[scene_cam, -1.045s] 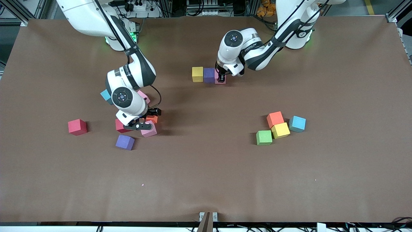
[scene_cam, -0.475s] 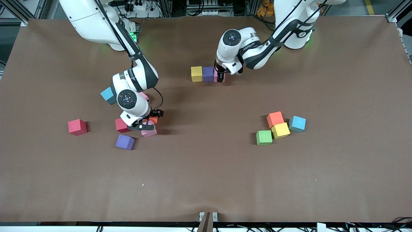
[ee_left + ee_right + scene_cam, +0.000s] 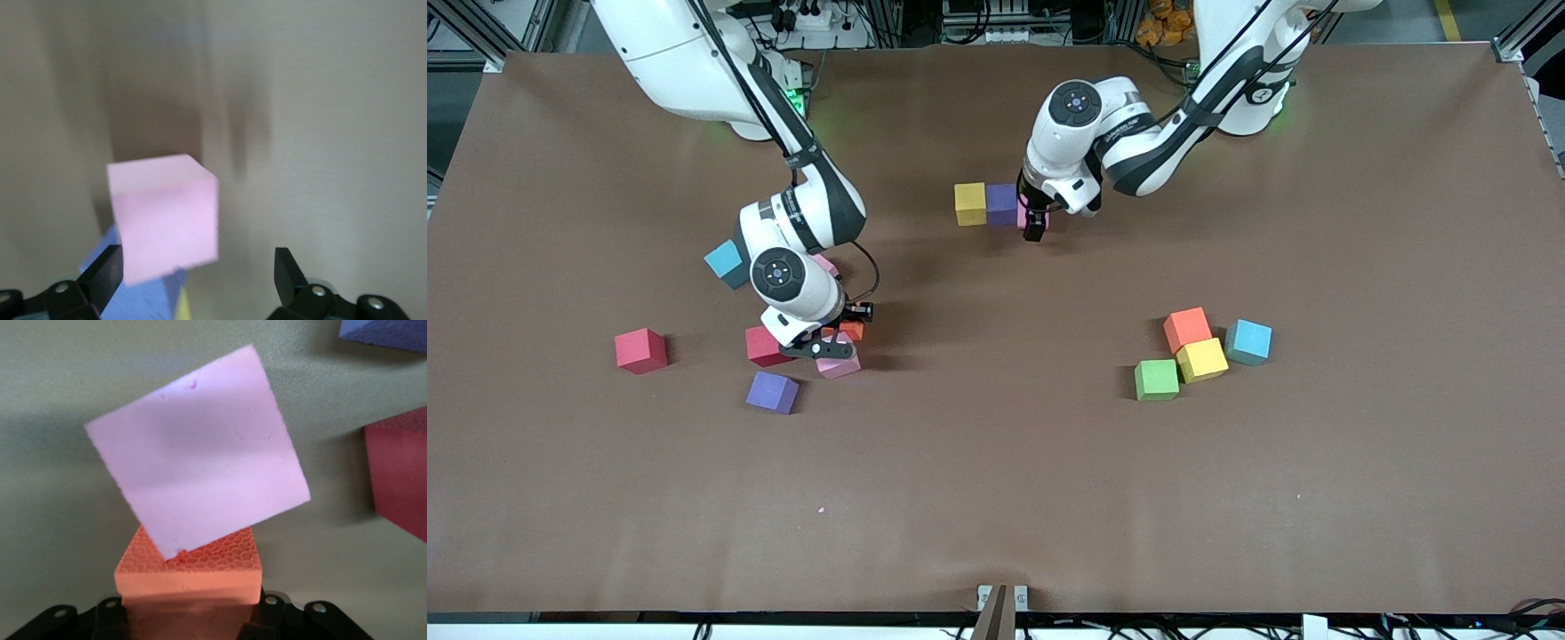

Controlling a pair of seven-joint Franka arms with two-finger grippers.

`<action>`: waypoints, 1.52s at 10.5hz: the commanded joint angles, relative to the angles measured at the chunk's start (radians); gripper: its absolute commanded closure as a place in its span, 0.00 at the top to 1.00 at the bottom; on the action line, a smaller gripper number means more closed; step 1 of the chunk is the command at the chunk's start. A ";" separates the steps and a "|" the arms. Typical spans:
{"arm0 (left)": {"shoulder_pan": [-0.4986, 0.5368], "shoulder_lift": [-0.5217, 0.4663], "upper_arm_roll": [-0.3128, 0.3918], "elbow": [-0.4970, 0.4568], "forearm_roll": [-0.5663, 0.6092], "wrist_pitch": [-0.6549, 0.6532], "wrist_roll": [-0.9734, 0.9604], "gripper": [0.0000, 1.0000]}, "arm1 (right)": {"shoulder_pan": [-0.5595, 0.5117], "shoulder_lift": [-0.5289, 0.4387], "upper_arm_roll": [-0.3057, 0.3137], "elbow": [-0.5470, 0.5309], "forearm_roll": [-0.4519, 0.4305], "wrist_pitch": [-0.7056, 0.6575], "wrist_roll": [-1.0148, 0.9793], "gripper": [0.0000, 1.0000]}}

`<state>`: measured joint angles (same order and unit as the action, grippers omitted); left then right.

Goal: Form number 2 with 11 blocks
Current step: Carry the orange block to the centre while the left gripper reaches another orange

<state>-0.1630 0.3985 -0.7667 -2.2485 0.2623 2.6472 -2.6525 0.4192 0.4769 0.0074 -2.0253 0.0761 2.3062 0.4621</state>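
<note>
Blocks in a row: a yellow block, a purple block and a pink block touch side by side on the bench, close to the arms' bases — a first line of the number 2.
Left gripper: just over the pink block of the row; in the left wrist view its jaws stand wide apart with that pink block free between them, gripping nothing.
Right gripper: low over a huddle of blocks toward the right arm's end; its jaws are closed on an orange block, as the right wrist view shows.
Around that grip: a second pink block lies against the orange one, skewed to it; a red block sits just beside.
Same end, loose: a purple block nearer the front camera, another red block well apart toward the bench edge, a light blue block and a third pink block partly hidden by the right arm.
Left arm's end: an orange block, a yellow block, a green block and a light blue block clustered together.
</note>
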 commanded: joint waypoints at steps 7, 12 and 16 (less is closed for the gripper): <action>0.108 -0.020 -0.023 0.249 0.006 -0.199 0.167 1.00 | 0.225 0.003 0.019 0.169 0.148 -0.082 0.276 0.41; 0.311 -0.017 -0.020 0.300 0.005 -0.325 0.668 1.00 | 0.323 0.080 0.019 0.264 0.146 -0.083 0.354 0.41; 0.497 -0.004 -0.017 0.284 0.005 -0.461 1.455 1.00 | 0.447 0.184 0.016 0.391 0.128 -0.090 0.348 0.43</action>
<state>0.2779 0.3873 -0.7682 -1.9594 0.2623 2.2266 -1.4814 0.8264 0.6055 0.0308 -1.7089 0.2096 2.2316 0.7990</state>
